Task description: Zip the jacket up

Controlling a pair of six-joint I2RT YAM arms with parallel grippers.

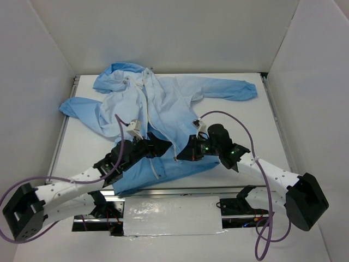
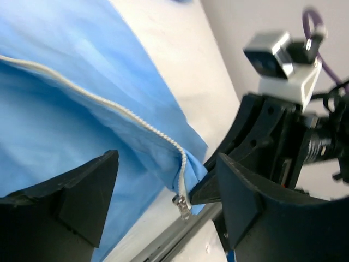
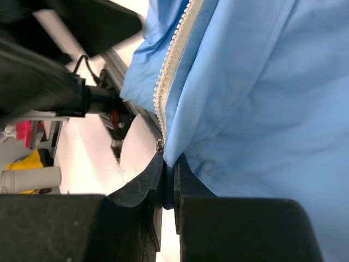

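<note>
The large light-blue thin-fabric hooded jacket (image 1: 163,103) is lying spread on the white tabletop (image 1: 245,125), hem toward the arms. The right jaws are pinching the hem fabric tightly beside the white zipper (image 3: 173,60), likely anchoring it taut. The left jaws are standing wide, holding nothing, straddling the small metal slider (image 2: 181,206) (probably lining up to grasp it).

The jacket (image 1: 163,103) is light blue, paler across the chest and deeper blue toward the hem. Its zipper (image 2: 109,106) is white, with a silvery pull (image 2: 181,206). The tabletop (image 1: 251,131) is white, the fingers (image 2: 76,191) are black, and the cables (image 1: 221,112) are purple.
</note>
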